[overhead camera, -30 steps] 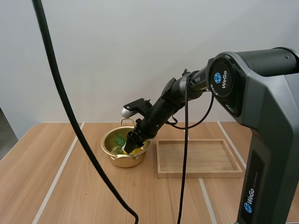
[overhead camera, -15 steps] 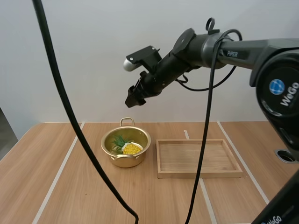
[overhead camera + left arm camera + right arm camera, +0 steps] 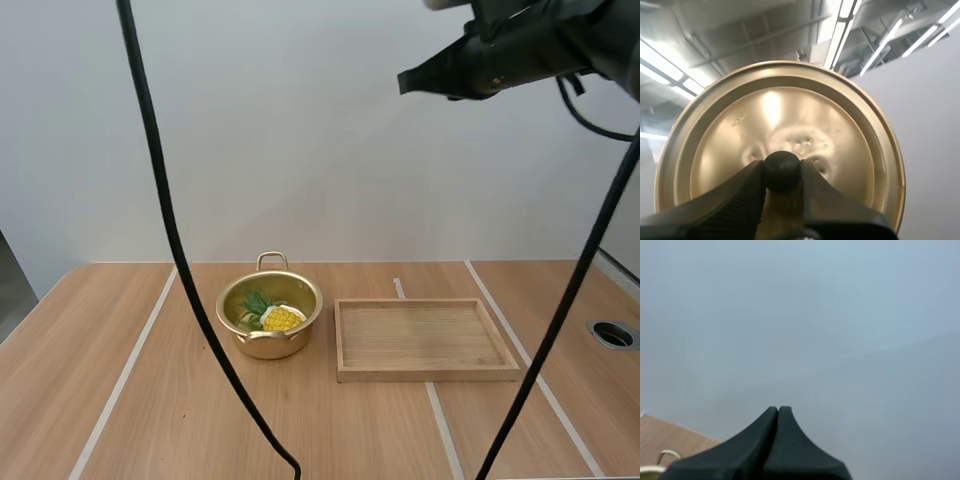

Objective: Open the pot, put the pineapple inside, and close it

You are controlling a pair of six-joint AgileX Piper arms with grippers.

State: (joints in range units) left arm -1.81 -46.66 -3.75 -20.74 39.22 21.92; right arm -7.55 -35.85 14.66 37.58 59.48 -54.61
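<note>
A gold pot [image 3: 268, 340] stands open on the table, left of the wooden tray, with a yellow pineapple [image 3: 277, 316] with green leaves lying inside it. My right gripper [image 3: 405, 80] is high in the air above and to the right of the pot, its fingers lying together as one dark wedge [image 3: 778, 412] with nothing between them. In the left wrist view my left gripper [image 3: 782, 172] pinches the black knob [image 3: 782, 168] of the gold lid [image 3: 840, 125], whose top side faces the camera.
A wooden tray [image 3: 425, 338] with nothing on it lies just right of the pot. A round hole [image 3: 612, 334] is set into the table at the far right. Bare wood spreads in front of the pot and to its left.
My right gripper has left the pineapple in the pot, risen high and to the right, and its fingers have come together. The lid stays in my left gripper.
</note>
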